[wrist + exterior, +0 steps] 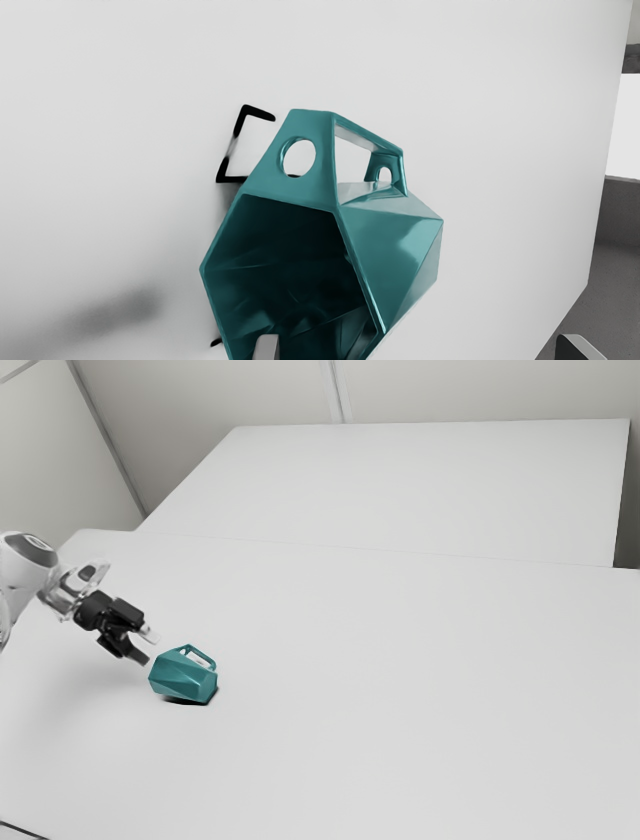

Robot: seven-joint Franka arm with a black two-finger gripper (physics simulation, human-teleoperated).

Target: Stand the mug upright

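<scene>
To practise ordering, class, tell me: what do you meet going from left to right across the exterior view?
White robot arm → black gripper → teal mug lying on its side.

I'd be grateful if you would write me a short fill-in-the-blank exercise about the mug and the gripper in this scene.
Far from standing upright, the mug lies on its ____ on the table.
Of the mug's two ends, its mouth and its base, the one turned toward the gripper is its ____.
The gripper is not shut but ____.
In the part of the handle next to the rim, the hole is ____ in shape.

Missing words: side; mouth; open; round.
</scene>
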